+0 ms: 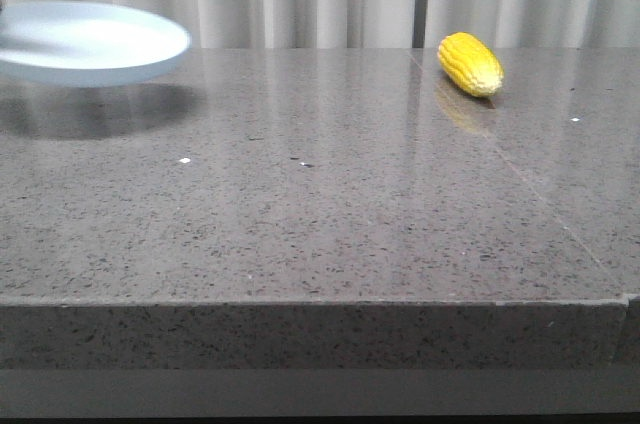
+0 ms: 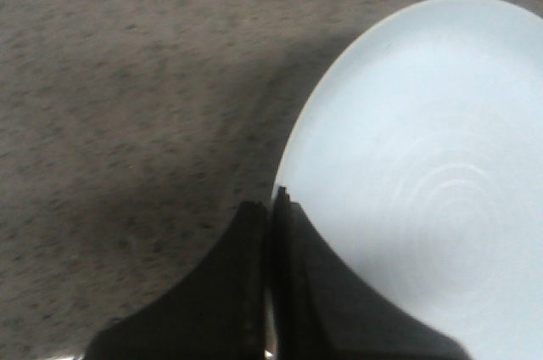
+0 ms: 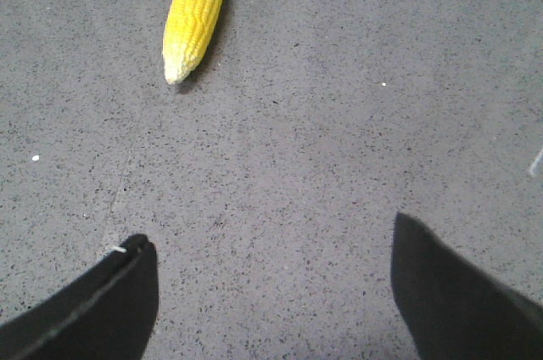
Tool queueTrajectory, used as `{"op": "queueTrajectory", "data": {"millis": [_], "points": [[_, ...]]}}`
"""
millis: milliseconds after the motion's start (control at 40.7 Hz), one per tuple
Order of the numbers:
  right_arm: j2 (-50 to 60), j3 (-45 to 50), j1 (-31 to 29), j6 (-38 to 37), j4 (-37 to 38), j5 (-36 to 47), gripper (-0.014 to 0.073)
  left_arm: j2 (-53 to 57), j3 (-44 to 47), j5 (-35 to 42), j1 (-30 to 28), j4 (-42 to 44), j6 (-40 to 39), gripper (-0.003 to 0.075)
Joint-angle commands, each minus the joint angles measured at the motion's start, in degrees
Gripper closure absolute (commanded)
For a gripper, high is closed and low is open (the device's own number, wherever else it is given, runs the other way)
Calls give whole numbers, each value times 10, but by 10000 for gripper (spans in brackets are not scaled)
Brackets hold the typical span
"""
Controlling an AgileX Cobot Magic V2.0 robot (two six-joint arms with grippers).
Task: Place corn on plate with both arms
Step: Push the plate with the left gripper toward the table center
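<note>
The pale blue-white plate [image 1: 85, 42] hangs in the air above the far left of the table, its shadow on the surface beneath. In the left wrist view my left gripper [image 2: 271, 199] is shut on the rim of the plate [image 2: 424, 165]. The yellow corn [image 1: 470, 63] lies on the table at the far right. In the right wrist view the corn [image 3: 194, 17] lies ahead with its pale tip toward the camera. My right gripper [image 3: 271, 241] is open and empty, well short of it. Neither arm shows in the front view.
The grey speckled stone table [image 1: 330, 204] has its front edge near the camera. A seam runs across the table [image 1: 540, 194] on the right side. Pale curtains hang behind.
</note>
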State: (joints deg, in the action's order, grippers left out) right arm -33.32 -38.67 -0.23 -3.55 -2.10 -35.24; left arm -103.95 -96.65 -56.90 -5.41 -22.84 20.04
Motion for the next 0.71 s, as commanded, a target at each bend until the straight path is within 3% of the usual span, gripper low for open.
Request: {"op": "queueTrajectory", "data": {"millis": [0, 368, 688], "points": [[-5, -19, -3, 8, 0, 43, 1, 33, -34, -3, 37, -48, 1, 741], [-5, -19, -3, 8, 0, 43, 1, 13, -34, 26, 171, -68, 1, 741], [-5, -19, -3, 8, 0, 43, 1, -41, -34, 32, 232, -68, 1, 741]]}}
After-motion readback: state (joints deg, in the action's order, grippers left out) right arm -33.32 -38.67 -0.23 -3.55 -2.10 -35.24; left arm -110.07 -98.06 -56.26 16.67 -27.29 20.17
